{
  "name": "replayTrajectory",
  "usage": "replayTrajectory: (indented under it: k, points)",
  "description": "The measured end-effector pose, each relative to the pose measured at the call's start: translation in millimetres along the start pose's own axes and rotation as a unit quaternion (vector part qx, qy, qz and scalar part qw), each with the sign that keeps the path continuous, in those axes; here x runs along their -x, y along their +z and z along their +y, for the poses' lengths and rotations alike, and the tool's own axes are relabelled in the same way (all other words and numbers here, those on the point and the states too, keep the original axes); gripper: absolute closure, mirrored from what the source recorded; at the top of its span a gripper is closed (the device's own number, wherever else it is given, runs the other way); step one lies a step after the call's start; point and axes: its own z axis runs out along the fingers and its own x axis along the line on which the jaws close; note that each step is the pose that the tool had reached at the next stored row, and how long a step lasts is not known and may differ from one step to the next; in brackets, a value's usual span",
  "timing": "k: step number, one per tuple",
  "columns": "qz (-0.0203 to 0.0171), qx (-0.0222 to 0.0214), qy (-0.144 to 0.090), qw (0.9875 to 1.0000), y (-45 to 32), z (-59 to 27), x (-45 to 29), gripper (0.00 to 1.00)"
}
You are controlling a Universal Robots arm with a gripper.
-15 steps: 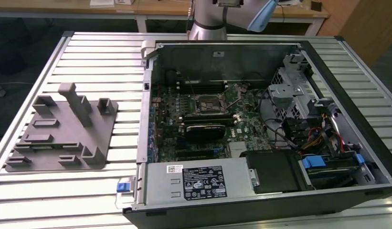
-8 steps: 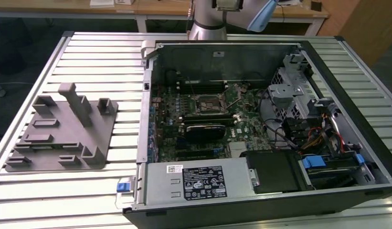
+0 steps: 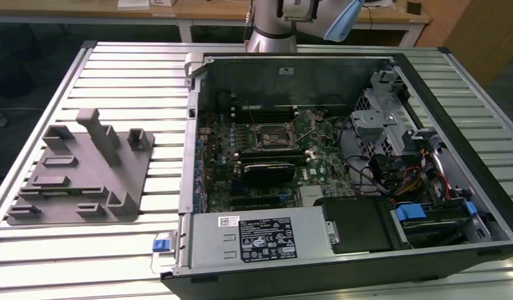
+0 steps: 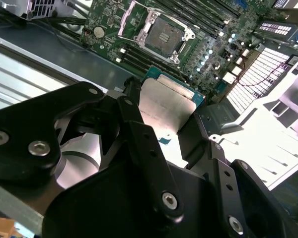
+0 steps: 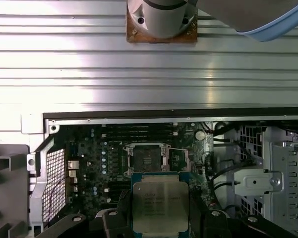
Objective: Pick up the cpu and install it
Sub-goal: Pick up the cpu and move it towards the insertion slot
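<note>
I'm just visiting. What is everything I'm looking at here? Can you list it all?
table: one, silver slatted metal, under everything
computer case: one, black, open, on the table
motherboard: one, dark green, inside the case
socket: one, silver-framed, empty, on the motherboard
power supply: one, silver-grey, inside the case
fixture plate: one, grey, on the table, at the exterior view's left
cpu: one, silvery, held clear of the socket
arm: one, silver-grey, beyond the case
gripper: one, black, shut on the cpu

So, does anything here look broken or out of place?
Nothing stands out. The cpu sits squarely between the jaws, and the socket inside the open case lies open and empty.
</note>
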Motion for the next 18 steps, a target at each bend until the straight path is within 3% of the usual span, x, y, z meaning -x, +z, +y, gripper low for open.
replayTrajectory:
  k: [18]
  points:
    - [0.0, 0.0005, 0.0, 1.0, 19.0, -5.7, -0.4, 0.45]
